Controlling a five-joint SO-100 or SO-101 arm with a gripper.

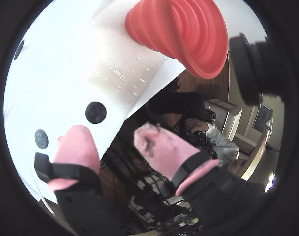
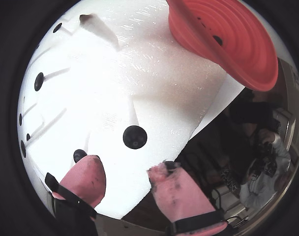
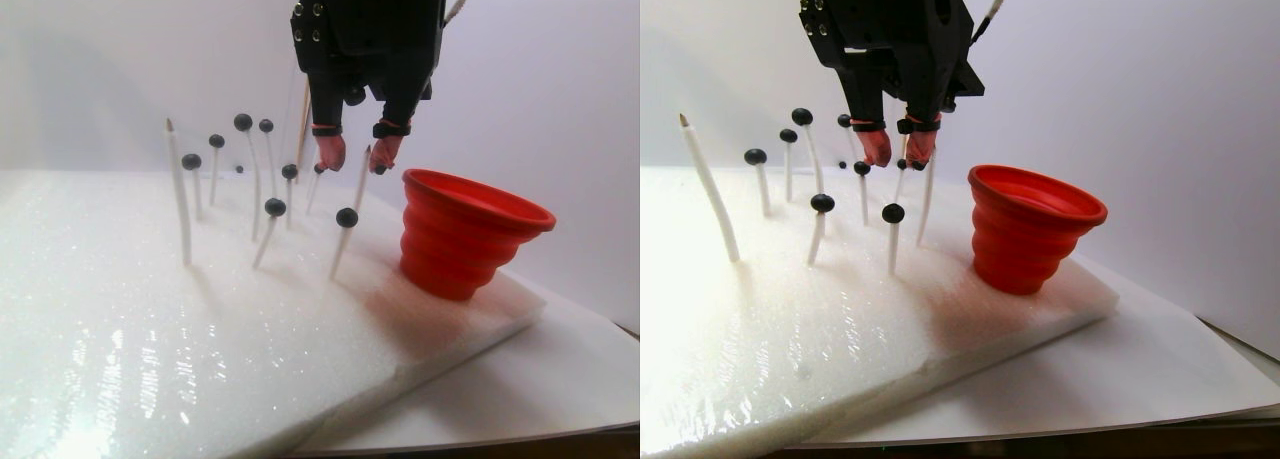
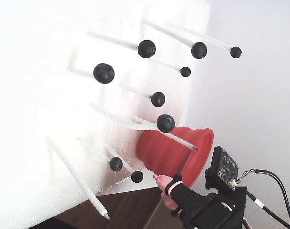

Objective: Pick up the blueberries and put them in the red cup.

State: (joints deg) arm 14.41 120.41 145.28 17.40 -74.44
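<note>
Several blueberries sit on the tips of thin white sticks stuck in a white foam slab: (image 3: pixel 347 217), (image 3: pixel 275 207), (image 4: pixel 165 123), (image 4: pixel 103 73). In both wrist views one blueberry (image 1: pixel 96 112) (image 2: pixel 134 136) lies just ahead of my fingers. The red cup (image 3: pixel 465 234) (image 4: pixel 169 152) (image 1: pixel 181 32) (image 2: pixel 228 42) stands on the slab's right end in the stereo pair view. My gripper (image 3: pixel 355 161) (image 1: pixel 115 142) (image 2: pixel 127 167) (image 4: pixel 163 191) hangs above the sticks just left of the cup. It is open, with nothing between its pink fingertips (image 2: pixel 90 177). A small dark ball (image 3: pixel 380 169) sits beside one fingertip.
The foam slab (image 3: pixel 150 319) rests on a white sheet (image 3: pixel 560 379) over a dark table. One bare pointed stick (image 3: pixel 178 194) stands at the left in the stereo pair view. Beyond the slab's edge (image 2: pixel 208 123), the wrist views show dark clutter and furniture.
</note>
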